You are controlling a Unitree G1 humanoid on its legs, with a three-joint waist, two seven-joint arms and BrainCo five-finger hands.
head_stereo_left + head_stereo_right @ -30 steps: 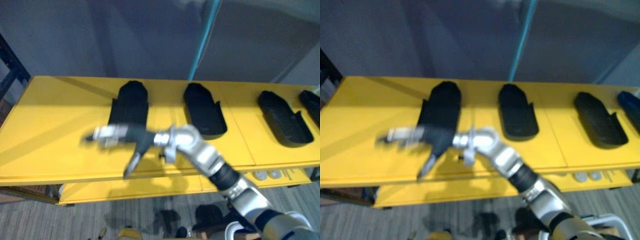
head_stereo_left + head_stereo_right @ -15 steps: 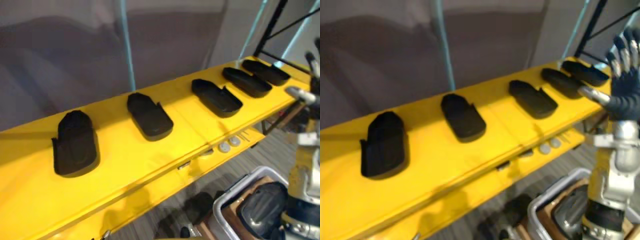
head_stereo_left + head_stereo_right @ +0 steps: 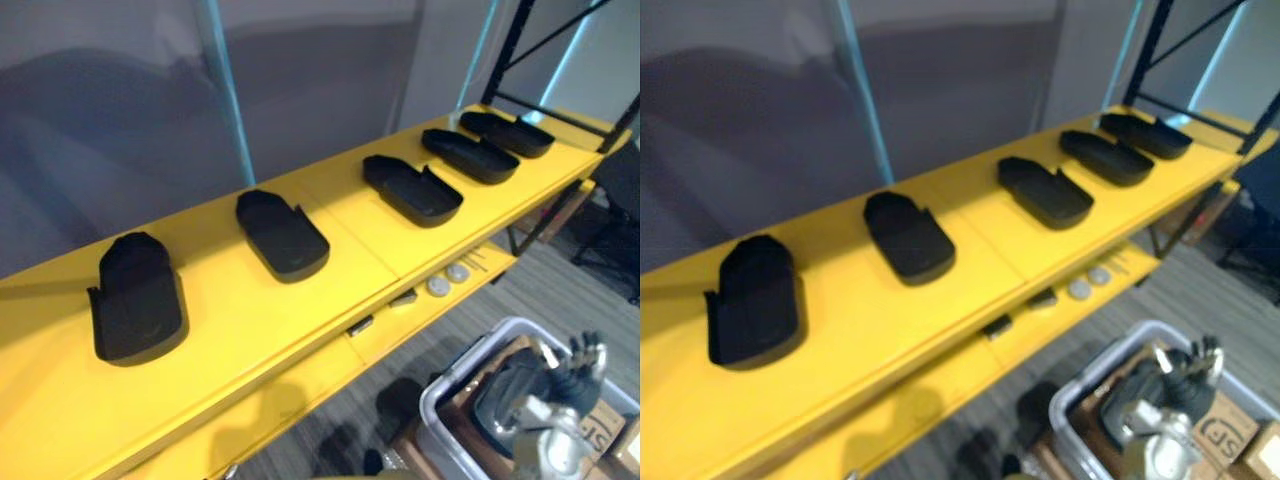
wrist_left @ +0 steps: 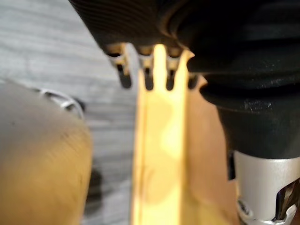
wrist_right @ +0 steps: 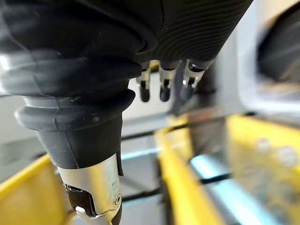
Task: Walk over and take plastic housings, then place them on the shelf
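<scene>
- The fingers (image 5: 162, 86) of the right hand (image 3: 565, 385) hang straight and loose, a little apart, with nothing caught between them and the thumb. An empty, relaxed hand suits a pick-up that has not yet begun.
- Right under those fingers lies a black housing (image 3: 505, 400) in a grey bin (image 3: 440, 392) on the floor. The hand is swinging quickly over it, probably to reach down for this next piece. Whether the tips touch it I cannot tell.
- Well away from the fingers, up and across, the yellow shelf (image 3: 345, 290) carries a row of housings (image 3: 282, 235). They are spaced apart with their hollow sides up, which suggests each was set down singly with a gap left for the next. Bare yellow remains at the near end, beside the closest one.
- The fingers of the left hand (image 4: 140, 23) also hang loose and hold nothing. A yellow edge runs past them, likely part of the shelf, with grey floor (image 4: 47, 47) beside it. This hand looks idle.
- The eye views give the whole row and show the bin's place below the shelf, but little of the finger posture. The right wrist view shows the fingers clearly slack and empty, with the bin wall and a dark housing at the edge of the picture.
</scene>
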